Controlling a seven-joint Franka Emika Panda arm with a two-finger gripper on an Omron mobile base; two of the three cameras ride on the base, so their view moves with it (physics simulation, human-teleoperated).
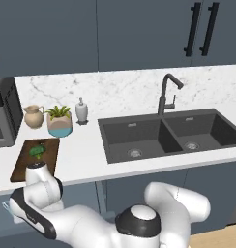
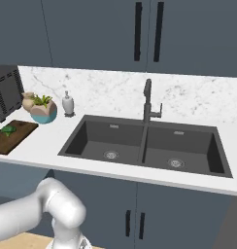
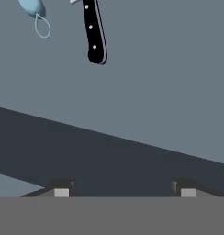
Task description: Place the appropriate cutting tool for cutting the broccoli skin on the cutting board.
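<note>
The cutting tool is the light-blue peeler; a knife shows its black riveted handle at the top of the hand view, lying on a flat grey surface; its blade runs off the top edge. My gripper is well short of the handle, open, with nothing between its fingertips. The dark brown cutting board lies on the counter at the left, also seen in the right base view. The small green broccoli rests on the board's far end. My arm bends low to the left, below the counter's front edge.
A light-blue peeler lies left of the knife handle. Behind the board stand a potted plant, a tan jug and a soap dispenser. A double sink with a faucet takes the counter's right.
</note>
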